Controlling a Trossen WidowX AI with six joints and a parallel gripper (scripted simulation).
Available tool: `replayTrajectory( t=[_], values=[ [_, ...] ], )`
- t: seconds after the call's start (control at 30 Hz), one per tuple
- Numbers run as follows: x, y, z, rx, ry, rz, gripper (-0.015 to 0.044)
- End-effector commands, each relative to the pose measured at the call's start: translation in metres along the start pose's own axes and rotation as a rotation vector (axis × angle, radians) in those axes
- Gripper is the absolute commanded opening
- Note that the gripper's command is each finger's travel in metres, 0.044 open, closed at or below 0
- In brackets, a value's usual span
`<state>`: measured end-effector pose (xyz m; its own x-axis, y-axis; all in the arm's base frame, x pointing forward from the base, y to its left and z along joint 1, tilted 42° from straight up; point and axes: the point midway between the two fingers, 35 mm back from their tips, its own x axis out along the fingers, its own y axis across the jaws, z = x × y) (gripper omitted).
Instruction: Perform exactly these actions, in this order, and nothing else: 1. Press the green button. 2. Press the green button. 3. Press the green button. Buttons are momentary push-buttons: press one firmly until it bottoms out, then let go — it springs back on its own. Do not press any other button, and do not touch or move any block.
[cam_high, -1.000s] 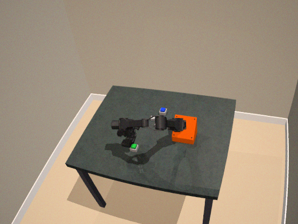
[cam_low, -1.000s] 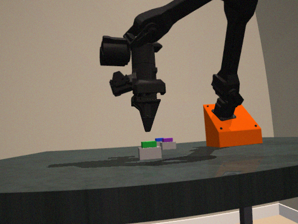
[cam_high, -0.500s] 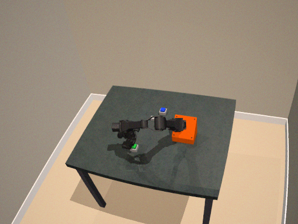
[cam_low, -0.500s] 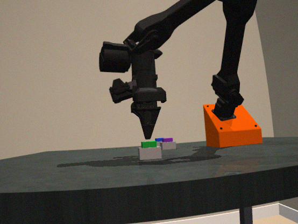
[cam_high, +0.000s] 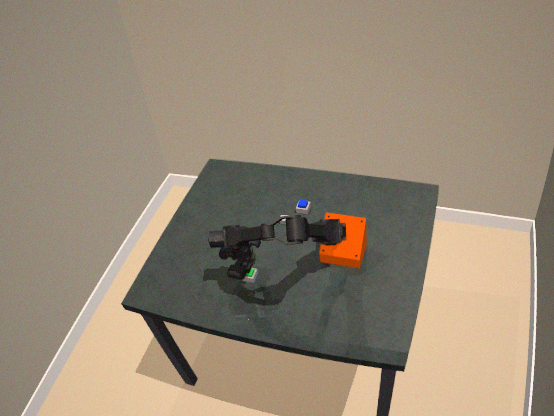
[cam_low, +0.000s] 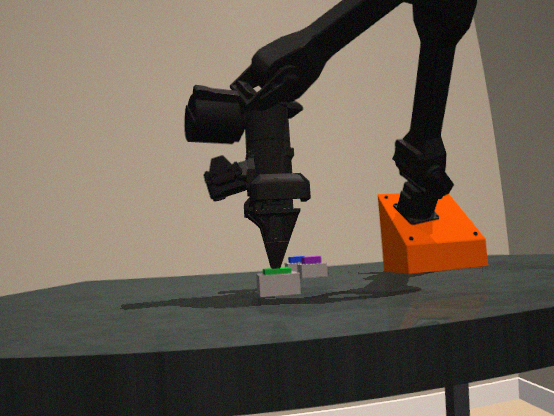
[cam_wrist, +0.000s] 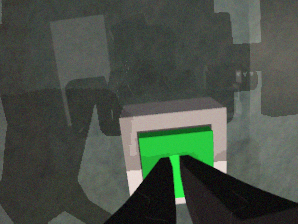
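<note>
We see the gripper (cam_low: 275, 264) directly above the nearest button (cam_low: 277, 271) on the table (cam_low: 150, 320); two more buttons (cam_low: 306, 260) sit behind it, the base (cam_low: 432, 242) to their right.

We see the arm (cam_low: 425, 100) rising from its base, bending over, and the wrist pointing straight down. The gripper (cam_low: 275, 262) is vertical, its fingers nearly pressed together with only a thin gap between them, holding nothing.
</note>
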<state>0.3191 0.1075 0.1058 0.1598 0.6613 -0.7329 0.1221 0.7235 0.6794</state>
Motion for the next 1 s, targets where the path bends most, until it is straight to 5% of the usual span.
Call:
replayTrajectory(
  t=[0.0, 0.57, 0.8, 0.97],
  values=[
    [0.002, -0.001, -0.001, 0.004, 0.002, -0.005, 0.002],
    [-0.033, -0.001, -0.001, 0.004, 0.003, -0.007, 0.002],
    [-0.092, 0.01, -0.048, 0.006, 0.005, -0.01, 0.0204],
    [-0.094, 0.01, -0.05, 0.006, 0.005, -0.01, 0.0335]
  ],
)
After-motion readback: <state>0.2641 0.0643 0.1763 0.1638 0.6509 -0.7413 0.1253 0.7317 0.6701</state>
